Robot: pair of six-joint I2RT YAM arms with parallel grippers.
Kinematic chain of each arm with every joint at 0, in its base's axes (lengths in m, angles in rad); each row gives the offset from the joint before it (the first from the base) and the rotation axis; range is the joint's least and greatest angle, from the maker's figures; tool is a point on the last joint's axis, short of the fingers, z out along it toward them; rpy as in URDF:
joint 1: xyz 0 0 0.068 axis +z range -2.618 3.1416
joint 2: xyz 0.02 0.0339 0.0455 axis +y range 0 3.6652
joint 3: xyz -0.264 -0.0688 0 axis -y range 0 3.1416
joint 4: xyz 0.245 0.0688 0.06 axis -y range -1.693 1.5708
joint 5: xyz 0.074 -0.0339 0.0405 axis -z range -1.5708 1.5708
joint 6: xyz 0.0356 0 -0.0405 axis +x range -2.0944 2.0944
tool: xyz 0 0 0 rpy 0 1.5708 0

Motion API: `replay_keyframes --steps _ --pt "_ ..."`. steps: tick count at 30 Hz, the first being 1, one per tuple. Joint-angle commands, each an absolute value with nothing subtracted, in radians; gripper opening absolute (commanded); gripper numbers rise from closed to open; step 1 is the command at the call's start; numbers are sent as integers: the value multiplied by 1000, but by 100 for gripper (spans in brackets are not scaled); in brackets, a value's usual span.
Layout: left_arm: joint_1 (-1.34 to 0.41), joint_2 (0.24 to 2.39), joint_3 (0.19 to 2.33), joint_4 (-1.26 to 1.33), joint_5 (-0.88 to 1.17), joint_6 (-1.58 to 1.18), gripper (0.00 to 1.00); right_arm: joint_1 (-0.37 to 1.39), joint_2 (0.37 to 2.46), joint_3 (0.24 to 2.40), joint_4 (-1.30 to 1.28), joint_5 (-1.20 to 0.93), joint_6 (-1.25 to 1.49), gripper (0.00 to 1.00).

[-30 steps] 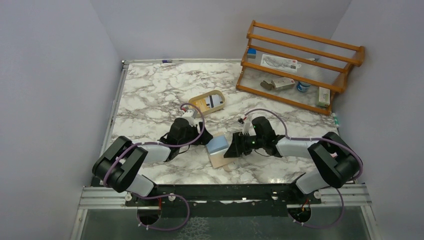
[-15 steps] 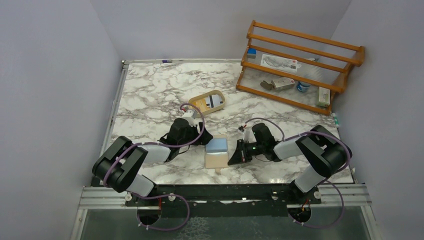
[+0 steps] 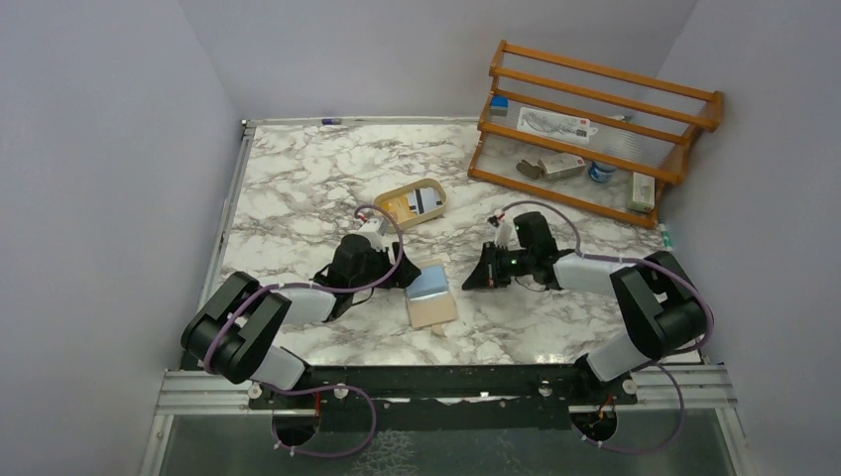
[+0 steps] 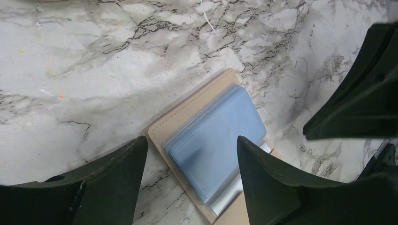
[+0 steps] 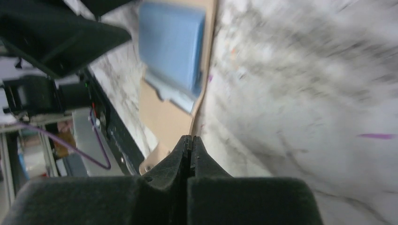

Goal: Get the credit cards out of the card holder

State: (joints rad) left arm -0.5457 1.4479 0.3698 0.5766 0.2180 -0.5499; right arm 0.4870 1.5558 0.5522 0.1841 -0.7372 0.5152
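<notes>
The tan card holder (image 3: 434,312) lies open on the marble table between the two arms. A stack of light blue credit cards (image 3: 430,282) sits in clear sleeves on its far half. In the left wrist view the cards (image 4: 218,140) lie on the holder (image 4: 162,129). My left gripper (image 4: 191,140) hangs open there, with one finger on each side of the holder's corner and nothing gripped. My right gripper (image 3: 476,280) is shut and empty, a short way right of the holder. Its closed tips (image 5: 188,138) point toward the holder (image 5: 169,117) and the cards (image 5: 171,47).
An oval beige tray (image 3: 389,198) holding a few cards sits behind the left gripper. A wooden rack (image 3: 595,129) with small items stands at the back right. Grey walls close in the table on the left, back and right.
My right gripper went from open at the holder's right edge to shut, then drew back to the right and farther away. The holder shifted slightly and lies open. The left gripper stayed put.
</notes>
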Motion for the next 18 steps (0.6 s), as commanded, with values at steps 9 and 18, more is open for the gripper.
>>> replay_keyframes --steps 9,18 --pt "-537 1475 406 530 324 -518 72 368 1650 845 -130 -677 337 37" --pt "-535 1459 399 495 234 -532 72 650 1392 764 -125 -506 477 61"
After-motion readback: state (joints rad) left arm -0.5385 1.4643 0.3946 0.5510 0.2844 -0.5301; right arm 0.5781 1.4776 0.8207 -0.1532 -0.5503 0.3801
